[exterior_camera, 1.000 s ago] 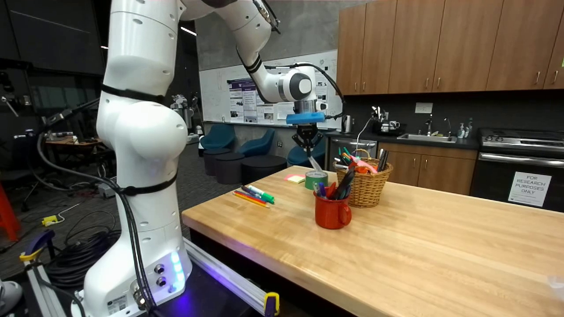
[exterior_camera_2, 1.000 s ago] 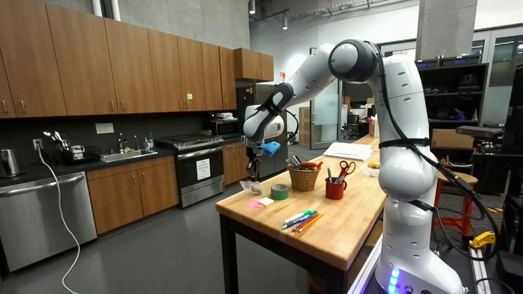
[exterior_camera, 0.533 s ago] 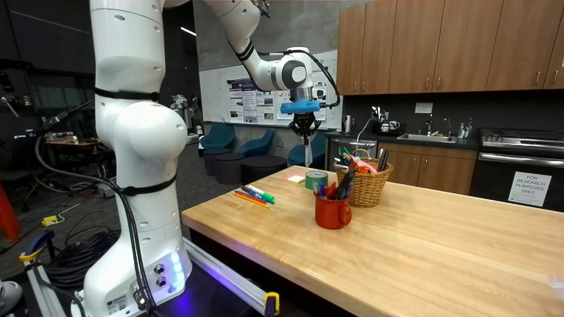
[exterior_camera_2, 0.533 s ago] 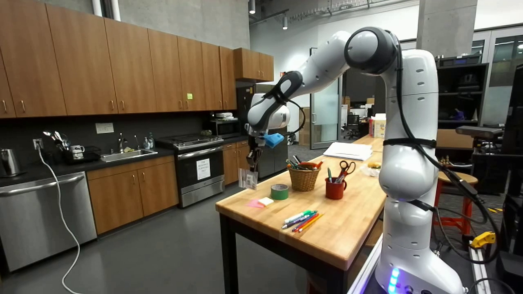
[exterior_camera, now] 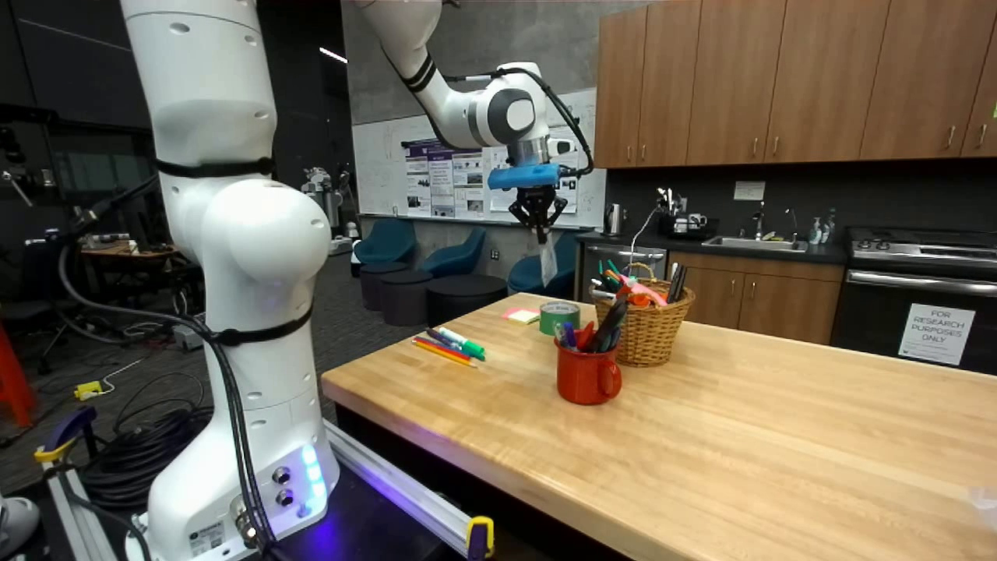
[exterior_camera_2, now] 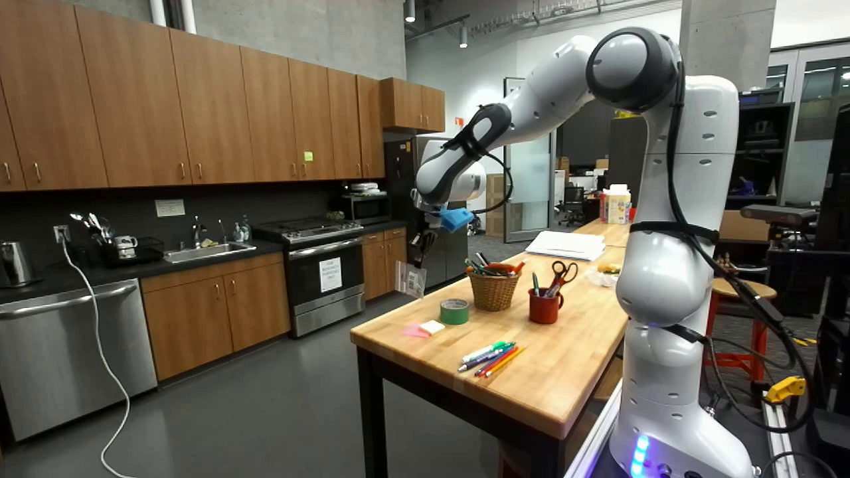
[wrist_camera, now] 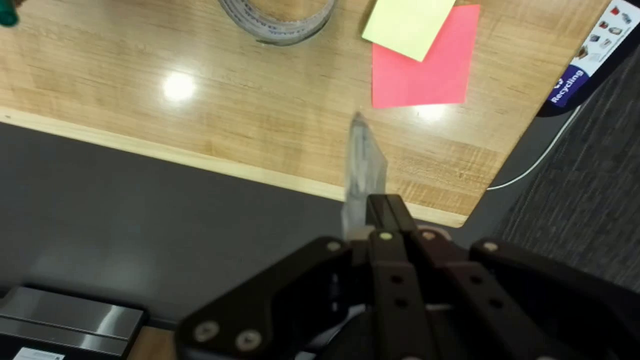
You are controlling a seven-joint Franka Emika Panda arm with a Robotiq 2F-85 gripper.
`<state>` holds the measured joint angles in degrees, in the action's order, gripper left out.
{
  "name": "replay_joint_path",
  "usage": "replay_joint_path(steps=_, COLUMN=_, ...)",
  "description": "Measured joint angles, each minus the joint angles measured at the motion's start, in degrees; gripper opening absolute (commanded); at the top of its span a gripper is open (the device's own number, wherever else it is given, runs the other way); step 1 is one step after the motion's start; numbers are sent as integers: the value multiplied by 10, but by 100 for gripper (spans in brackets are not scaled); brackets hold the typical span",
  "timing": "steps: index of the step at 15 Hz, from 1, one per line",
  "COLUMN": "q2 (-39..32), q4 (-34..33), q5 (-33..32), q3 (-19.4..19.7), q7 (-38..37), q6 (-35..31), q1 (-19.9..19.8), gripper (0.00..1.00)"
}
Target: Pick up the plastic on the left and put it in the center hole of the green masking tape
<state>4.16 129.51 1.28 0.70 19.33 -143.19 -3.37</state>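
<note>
The plastic is a clear, thin bag (exterior_camera_2: 410,279) with a whitish printed patch; no orange or teal shows on it. My gripper (exterior_camera: 542,236) is shut on its upper end, and the bag hangs tilted below the fingertips. In the wrist view the closed gripper (wrist_camera: 387,200) has the bag (wrist_camera: 365,167) sticking out beyond its tips, seen nearly edge-on. The green masking tape (exterior_camera_2: 454,313) lies flat on the table with its hole facing up. The bag is in the air, higher than the tape and to one side of it. The tape ring (wrist_camera: 285,34) is partly cut off in the wrist view.
Yellow and pink sticky notes (wrist_camera: 425,82) lie beside the tape. A wicker basket (exterior_camera: 648,336) of pens stands close to the tape. A red cup (exterior_camera: 588,378) with scissors stands nearby. Loose pens and pencils (exterior_camera_2: 491,358) lie on the table (exterior_camera_2: 524,392).
My gripper has risen with the plastic, to well above the tape, and has shifted slightly back toward the robot base. The bag swings as it hangs. The tape has stayed put.
</note>
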Motion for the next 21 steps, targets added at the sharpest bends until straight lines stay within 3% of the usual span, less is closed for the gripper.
replay_joint_path(steps=21, q2=53, q4=74, q5=0, q3=63, q7=-24, q6=-29, q1=-4, gripper=0)
